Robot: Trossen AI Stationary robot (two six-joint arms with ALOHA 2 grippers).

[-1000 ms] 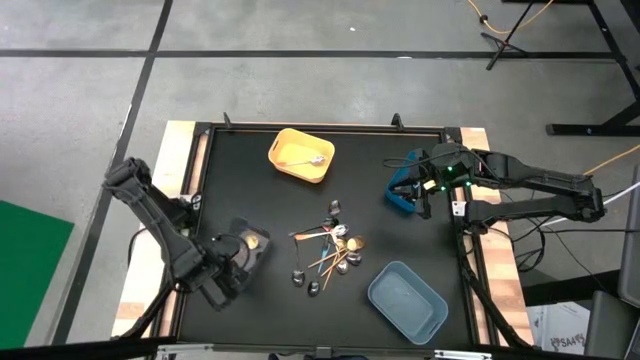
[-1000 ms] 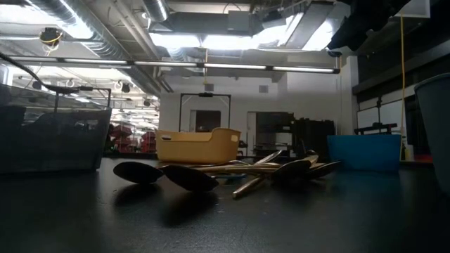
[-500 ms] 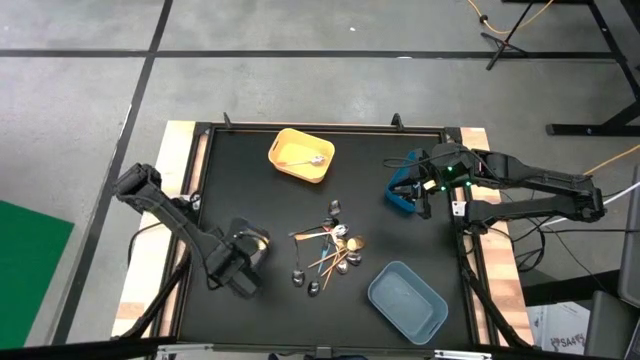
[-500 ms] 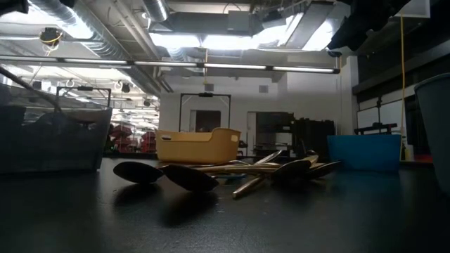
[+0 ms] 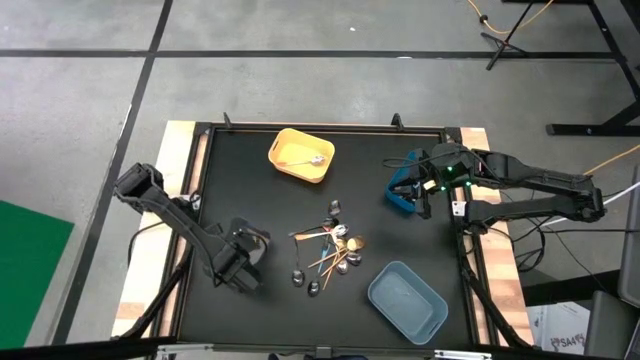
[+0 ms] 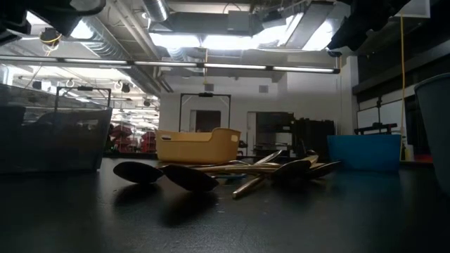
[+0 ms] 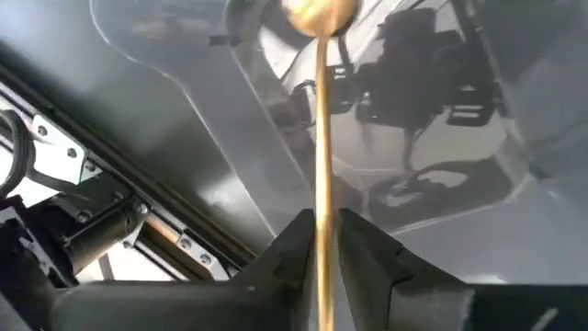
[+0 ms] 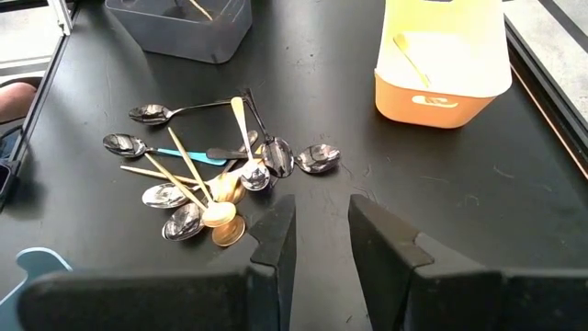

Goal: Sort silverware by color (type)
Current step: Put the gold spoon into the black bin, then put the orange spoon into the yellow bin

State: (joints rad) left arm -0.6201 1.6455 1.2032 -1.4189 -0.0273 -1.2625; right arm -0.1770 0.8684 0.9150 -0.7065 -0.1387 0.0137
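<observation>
Silverware: a slim gold metal spoon point(image 7: 321, 138) stood between the left gripper point(image 7: 322, 241)'s narrowly parted jaws over the clear plastic bin point(image 5: 250, 240); mixed spoons point(image 5: 328, 248) lay mid-bench point(image 5: 230, 170); the right gripper point(image 8: 320, 216) hung part-open, empty, by the blue bin point(image 5: 402, 192).

1. Black table top point(image 5: 250, 190) with wooden side edges.
2. Yellow bin point(image 5: 301, 155) at far centre; blue bin point(image 5: 404, 190) right; grey-blue bin point(image 5: 407, 300) near right; clear bin point(image 6: 53, 137) left.
3. Silverware point(image 5: 328, 250) heaped mid-table.

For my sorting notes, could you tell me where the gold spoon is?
The gold spoon hangs between the left gripper's fingers over the clear bin on the table's left.
</observation>
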